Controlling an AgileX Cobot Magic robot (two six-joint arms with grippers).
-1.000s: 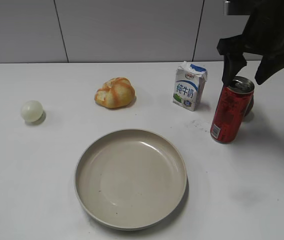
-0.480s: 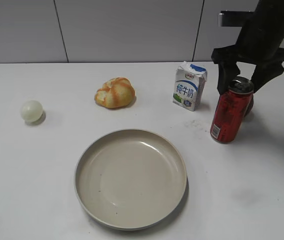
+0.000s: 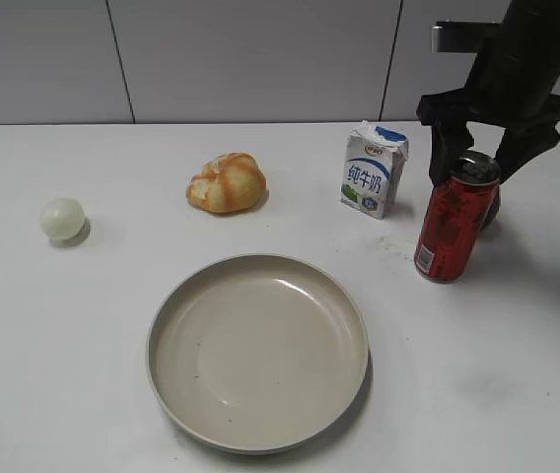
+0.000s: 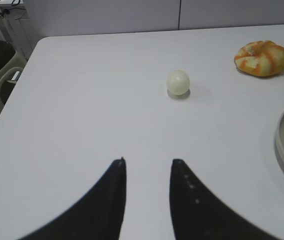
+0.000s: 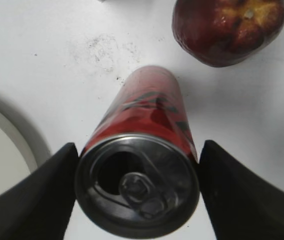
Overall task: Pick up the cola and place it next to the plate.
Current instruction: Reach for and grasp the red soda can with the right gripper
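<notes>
Right wrist view shows my right hand [image 5: 137, 195] spread apart with one dark finger on each side of the tall slim red aluminium cola can [image 5: 141, 150]; both sit just beside the silver top, but I cannot tell whether either touches it. Nothing is clamped yet, so I judge the pick barely begun: the can stands upright on the white worktop [image 3: 63, 325], just in front of a dark red apple-like fruit [image 5: 229, 27] and near the white-and-blue milk carton [image 3: 373, 169]. Closing, lifting, carrying and setting down all remain. The large round beige plate [image 3: 257, 350] lies a little way off, with bare worktop between it and the can. My left hand [image 4: 147, 200] hovers with its fingers apart, holding nothing, well away from a pale ball [image 4: 178, 81].
</notes>
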